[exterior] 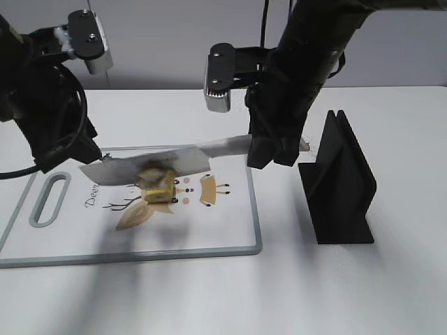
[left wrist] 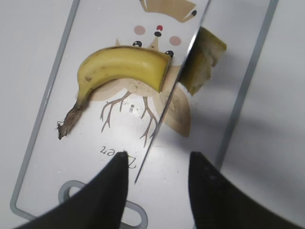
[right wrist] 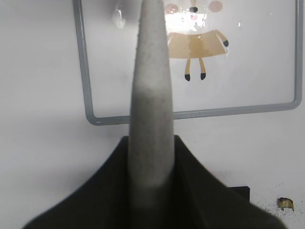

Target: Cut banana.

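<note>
Banana (left wrist: 125,65) on cutting board (exterior: 230,230) (knife blade (exterior: 150,166) across it), knife stand (exterior: 340,183) rightward.

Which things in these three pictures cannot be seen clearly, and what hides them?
- Banana in the exterior view: the knife blade stands in front of it, so the cut is hidden.
- Right gripper in the right wrist view: the knife handle covers the gap between its fingers.
- Cutting board print: its lettering is blurred and partly covered.
</note>
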